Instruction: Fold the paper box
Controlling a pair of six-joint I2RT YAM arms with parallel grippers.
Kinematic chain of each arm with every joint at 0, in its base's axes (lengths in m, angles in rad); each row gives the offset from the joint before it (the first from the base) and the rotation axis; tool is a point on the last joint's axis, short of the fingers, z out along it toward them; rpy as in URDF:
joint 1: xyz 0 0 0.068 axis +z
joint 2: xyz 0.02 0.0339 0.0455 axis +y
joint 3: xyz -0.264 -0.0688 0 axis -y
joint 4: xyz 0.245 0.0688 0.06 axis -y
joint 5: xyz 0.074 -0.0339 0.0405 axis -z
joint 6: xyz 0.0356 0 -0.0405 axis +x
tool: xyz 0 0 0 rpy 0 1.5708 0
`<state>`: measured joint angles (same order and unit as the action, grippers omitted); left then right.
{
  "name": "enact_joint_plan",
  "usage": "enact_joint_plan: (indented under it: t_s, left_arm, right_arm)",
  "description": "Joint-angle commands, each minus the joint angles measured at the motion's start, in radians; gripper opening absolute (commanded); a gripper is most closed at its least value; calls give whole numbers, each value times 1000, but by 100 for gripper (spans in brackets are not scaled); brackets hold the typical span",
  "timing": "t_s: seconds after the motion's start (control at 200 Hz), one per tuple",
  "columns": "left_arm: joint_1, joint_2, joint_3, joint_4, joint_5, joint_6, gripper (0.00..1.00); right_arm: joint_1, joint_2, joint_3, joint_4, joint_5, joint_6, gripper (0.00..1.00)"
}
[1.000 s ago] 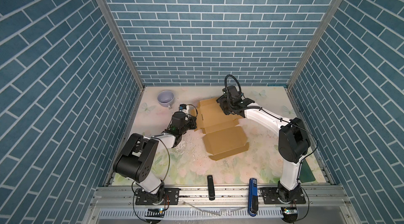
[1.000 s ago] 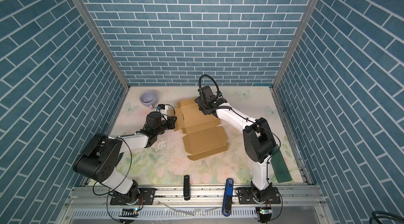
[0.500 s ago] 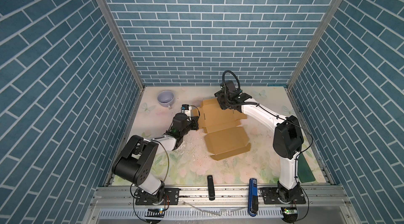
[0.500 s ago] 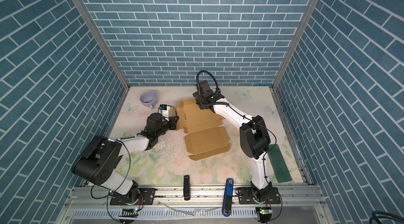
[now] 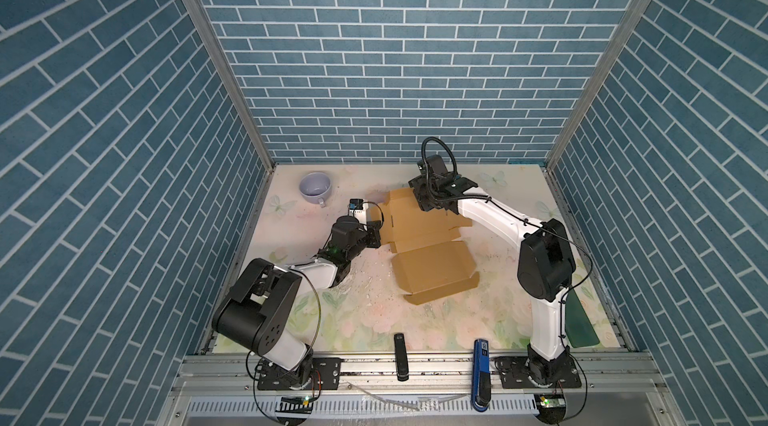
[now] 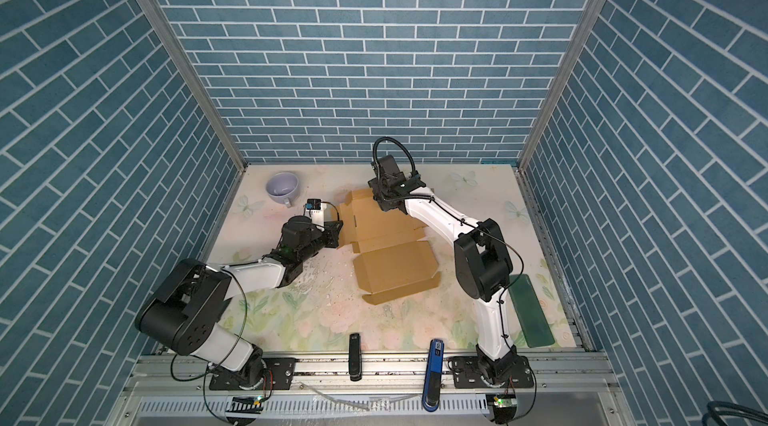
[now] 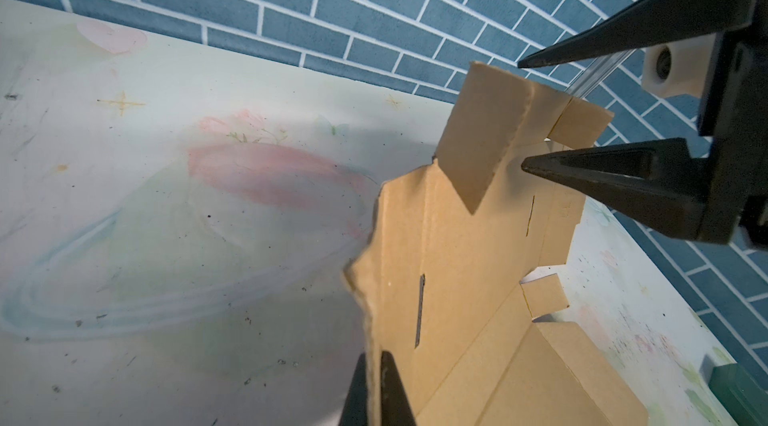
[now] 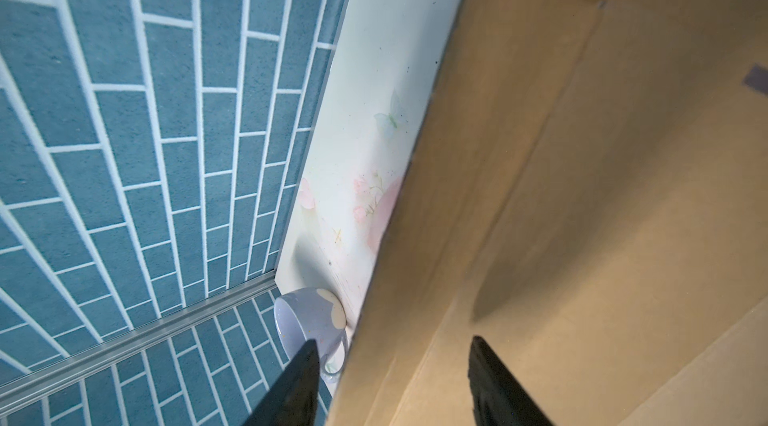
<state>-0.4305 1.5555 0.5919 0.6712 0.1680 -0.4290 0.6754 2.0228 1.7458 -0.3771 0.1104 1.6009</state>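
Upper left of the table point(image 5: 365, 320): lavender mug point(image 5: 315, 190) point(image 6: 282, 189), upright, handle toward the front, well apart from the cardboard.

Left of centre: left gripper point(image 5: 377, 231) point(image 6: 338, 232) sits at the left edge of the paper box point(image 5: 432, 274) point(image 6: 395, 268). In the left wrist view, the left gripper point(image 7: 373, 357) has its jaws pressed together on that edge, with the cardboard pinched between the two fingers point(image 7: 390, 386).

Centre: the paper box lies opened out on the table as a tan die-cut sheet. Its far panel is toward the back wall, and its near panel is toward the front with its side flaps partly raised. In the left wrist view an end flap point(image 7: 482, 141) stands up, tilted.

Right of centre, upper part of both top views: right gripper point(image 5: 428, 205) point(image 6: 386, 205) is over the far end of the sheet. Its jaws are partly apart point(image 7: 521, 116). In the right wrist view a raised cardboard edge runs between the two fingers point(image 8: 291, 386). The right gripper point(image 8: 392, 340) has nothing clamped. Cannot tell whether either finger touches the board.

Lower centre, on the front rail: a black bar point(image 5: 400, 355) and, to its right, a blue bar point(image 5: 482, 361).

Lower right: a dark green slab point(image 6: 532, 311) lies flat near the right arm's base.
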Motion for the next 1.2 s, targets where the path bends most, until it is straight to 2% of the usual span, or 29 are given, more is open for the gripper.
enact_joint_plan:
  t_s: [0.0, 0.43, 0.89, 1.195]
  left_arm:
    - [-9, -19, -1, 25, -18, 18, 0]
    - [-10, -17, 16, 18, -46, 24, 0]
    - [-11, -17, 43, 10, -65, 31, 0]
    - [-46, -27, 53, -5, -63, 47, 0]
  right_arm:
    - [-6, 22, 34, -9, 5, 50, 52]
    - [-8, 3, -26, 25, -12, 51, 33]
    - [-5, -65, -158, 60, -4, 90, 30]
    - [-7, -61, -186, 111, 5, 111, 29]
